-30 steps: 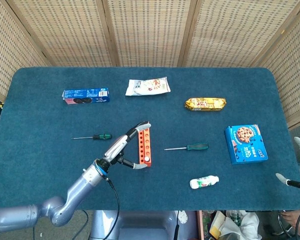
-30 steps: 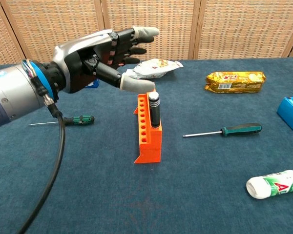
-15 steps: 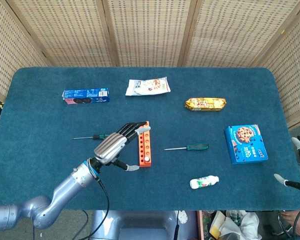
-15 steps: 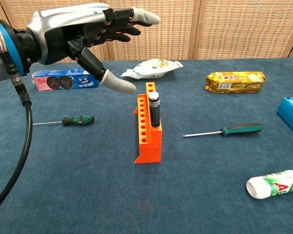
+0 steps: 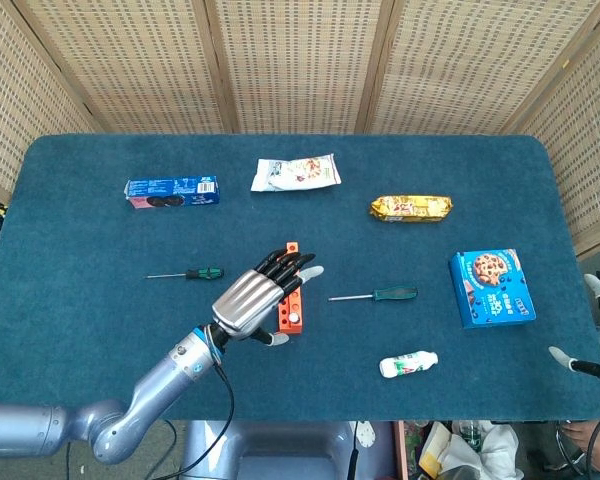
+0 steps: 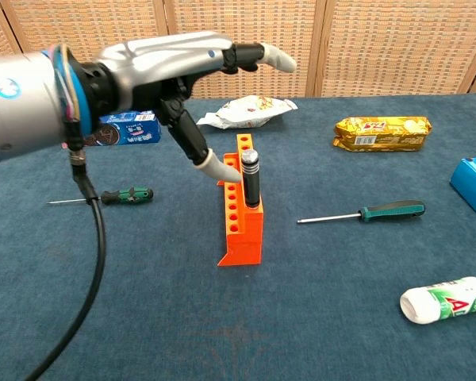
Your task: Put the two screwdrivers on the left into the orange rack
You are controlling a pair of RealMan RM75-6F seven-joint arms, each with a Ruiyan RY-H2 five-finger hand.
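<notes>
Orange rack, 1 black-handled screwdriver upright inside

Left hand over orange rack, fingers spread, holding nothing; rack partly hidden under it. Left arm runs in from near-left. Screwdriver, green handle, flat on table left of hand, apart from it. Second green screwdriver right of rack. Far left: blue packet. Far centre: white packet. Gold packet right of centre. Blue box far right. White bottle near right. Right hand at right edge, off table, grip state unclear.
</notes>
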